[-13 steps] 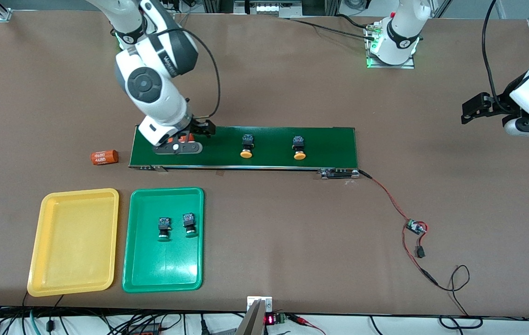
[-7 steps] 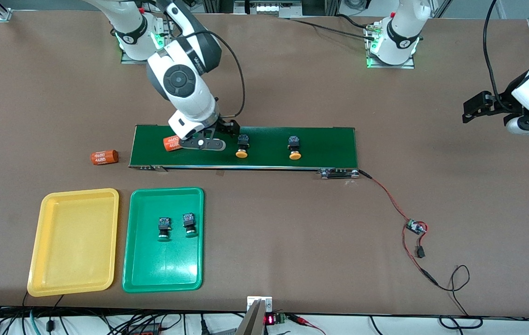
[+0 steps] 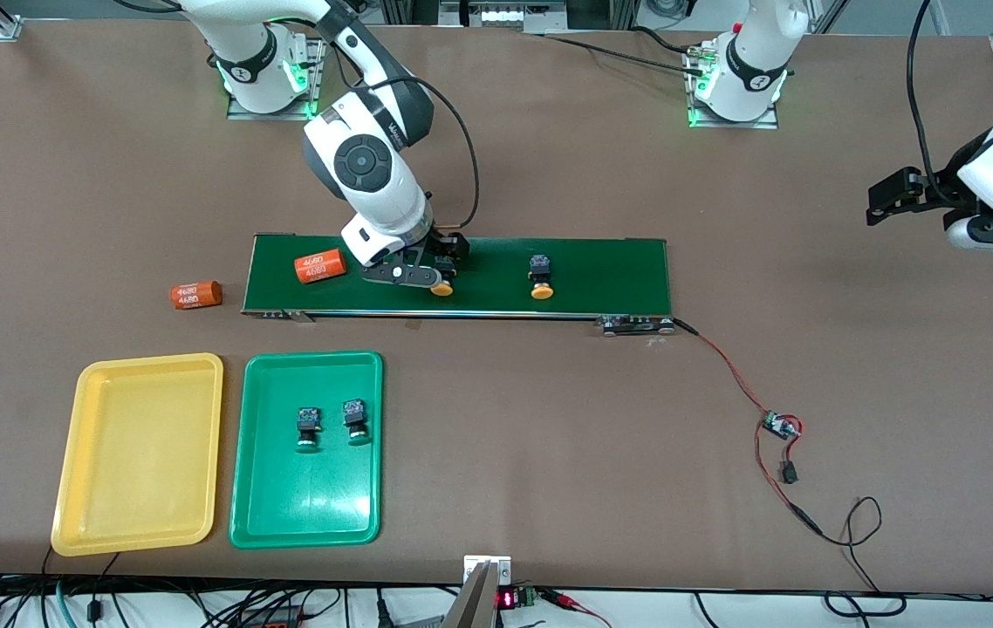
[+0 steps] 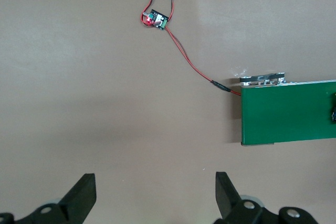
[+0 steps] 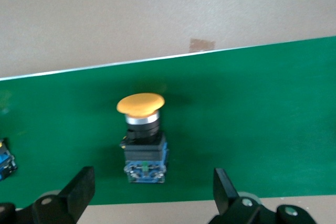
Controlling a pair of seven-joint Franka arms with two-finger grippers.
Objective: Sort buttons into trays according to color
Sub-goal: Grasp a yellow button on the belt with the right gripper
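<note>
Yellow-capped button (image 5: pixel 142 137) on green conveyor belt (image 3: pixel 601 262), lying flat, long axis cap-to-body toward front camera, 6 o'clock. Right gripper (image 5: pixel 149 192) directly over it, released, jaws wide astride. Left gripper (image 4: pixel 155 195) released, waiting over bare tabletop (image 3: pixel 505 419), well apart.

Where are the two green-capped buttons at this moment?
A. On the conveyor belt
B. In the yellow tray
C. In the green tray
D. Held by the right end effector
C. Both green-capped buttons lie side by side in the green tray; the yellow tray holds nothing, and the only buttons on the conveyor belt are yellow-capped.
</note>
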